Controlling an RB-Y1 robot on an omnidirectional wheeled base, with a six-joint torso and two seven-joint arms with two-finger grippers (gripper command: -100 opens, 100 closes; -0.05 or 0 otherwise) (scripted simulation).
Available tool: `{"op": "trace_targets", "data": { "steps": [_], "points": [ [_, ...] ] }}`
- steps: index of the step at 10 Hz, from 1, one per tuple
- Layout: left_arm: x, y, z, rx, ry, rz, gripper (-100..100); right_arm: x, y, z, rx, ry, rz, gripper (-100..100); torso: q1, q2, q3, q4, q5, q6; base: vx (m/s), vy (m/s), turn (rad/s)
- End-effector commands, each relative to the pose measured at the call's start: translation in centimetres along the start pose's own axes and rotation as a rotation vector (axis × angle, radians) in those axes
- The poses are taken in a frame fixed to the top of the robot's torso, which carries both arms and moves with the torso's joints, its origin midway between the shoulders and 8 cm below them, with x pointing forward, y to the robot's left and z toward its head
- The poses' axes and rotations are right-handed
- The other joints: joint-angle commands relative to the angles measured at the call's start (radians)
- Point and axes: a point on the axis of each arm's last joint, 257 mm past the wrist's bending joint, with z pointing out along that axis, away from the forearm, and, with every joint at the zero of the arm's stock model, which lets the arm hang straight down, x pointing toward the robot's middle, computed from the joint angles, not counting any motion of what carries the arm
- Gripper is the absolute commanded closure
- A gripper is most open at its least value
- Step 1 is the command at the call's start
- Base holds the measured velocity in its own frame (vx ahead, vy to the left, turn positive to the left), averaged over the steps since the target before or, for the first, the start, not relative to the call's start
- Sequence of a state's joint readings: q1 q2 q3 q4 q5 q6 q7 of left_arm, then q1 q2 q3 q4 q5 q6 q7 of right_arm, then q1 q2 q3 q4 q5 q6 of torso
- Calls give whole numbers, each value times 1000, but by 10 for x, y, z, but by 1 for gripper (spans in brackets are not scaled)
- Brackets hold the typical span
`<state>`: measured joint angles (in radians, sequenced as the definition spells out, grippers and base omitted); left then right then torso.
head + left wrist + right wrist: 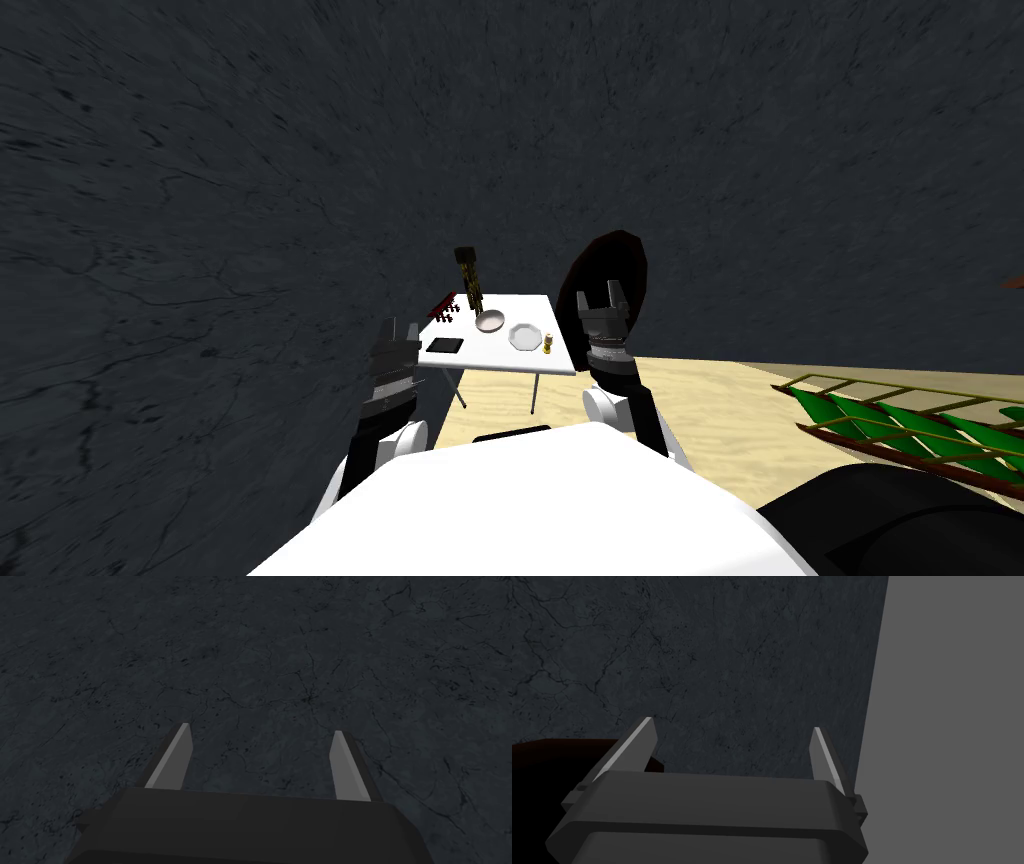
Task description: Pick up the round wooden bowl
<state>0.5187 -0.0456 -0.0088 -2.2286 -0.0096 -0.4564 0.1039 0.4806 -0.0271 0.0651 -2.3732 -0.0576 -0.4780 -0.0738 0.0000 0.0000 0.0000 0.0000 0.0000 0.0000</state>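
Head view: pale bowl (490, 322) on the white desk (495, 356), well ahead — left claw (398, 330) and right claw (599, 297) spread apart, empty. Roll closer first, reach slowly.

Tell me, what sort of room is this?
Probably a dining corner of a house: a small white table set with a round bowl and a plate, beside a dark stone-like wall.

no readable text, labels or signs
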Motion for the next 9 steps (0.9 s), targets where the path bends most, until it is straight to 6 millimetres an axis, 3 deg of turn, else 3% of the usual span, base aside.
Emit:
{"op": "trace_targets", "data": {
  "steps": [1,9],
  "points": [
    [5,4,2,-10,29,-2,-100,0,0,0,0,0,0,0,0,0,0,0,0,0,-3,-9,16],
    [39,58,26,-153,172,-103,-100,0,0,0,0,0,0,0,-4,1,0,0,-1,0,-15,-48,37]
  ]
}}
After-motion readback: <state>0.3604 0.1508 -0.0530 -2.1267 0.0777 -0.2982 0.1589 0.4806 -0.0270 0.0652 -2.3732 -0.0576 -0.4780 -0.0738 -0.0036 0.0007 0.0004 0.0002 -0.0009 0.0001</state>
